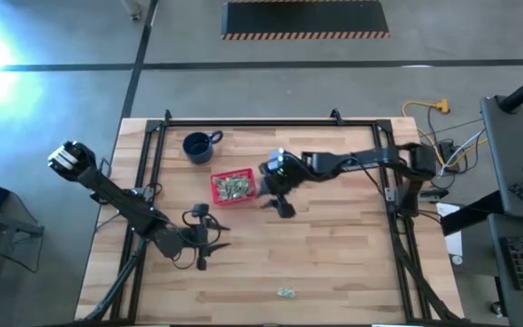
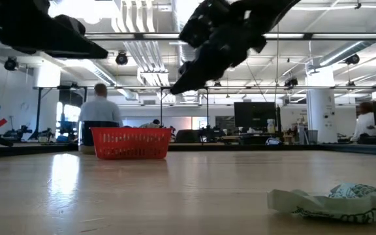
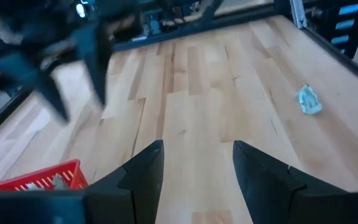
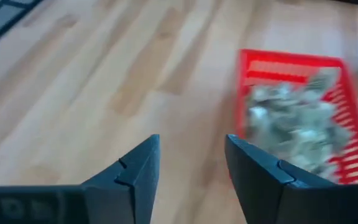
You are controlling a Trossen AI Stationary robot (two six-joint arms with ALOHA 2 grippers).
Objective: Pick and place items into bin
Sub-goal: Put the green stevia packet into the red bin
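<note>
The red latticed basket (image 1: 232, 186) stands on the table left of centre and holds a heap of pale green-and-white wrapped pieces (image 4: 291, 121). The basket also shows in the low view (image 2: 131, 142) and the left wrist view (image 3: 42, 178). One loose wrapped piece (image 1: 286, 292) lies near the table's near edge, close to the low camera (image 2: 335, 201) and in the left wrist view (image 3: 309, 99). My right gripper (image 1: 280, 204) hangs open above the table just right of the basket, empty (image 4: 191, 158). My left gripper (image 1: 209, 232) is open and empty (image 3: 197, 163), near-left of the basket.
A dark blue mug (image 1: 198, 146) stands beyond the basket toward the far left. A black frame runs along the table's left, far and right edges (image 1: 261, 122). Bare wood lies between the basket and the loose piece. People sit in the room behind the table (image 2: 100, 108).
</note>
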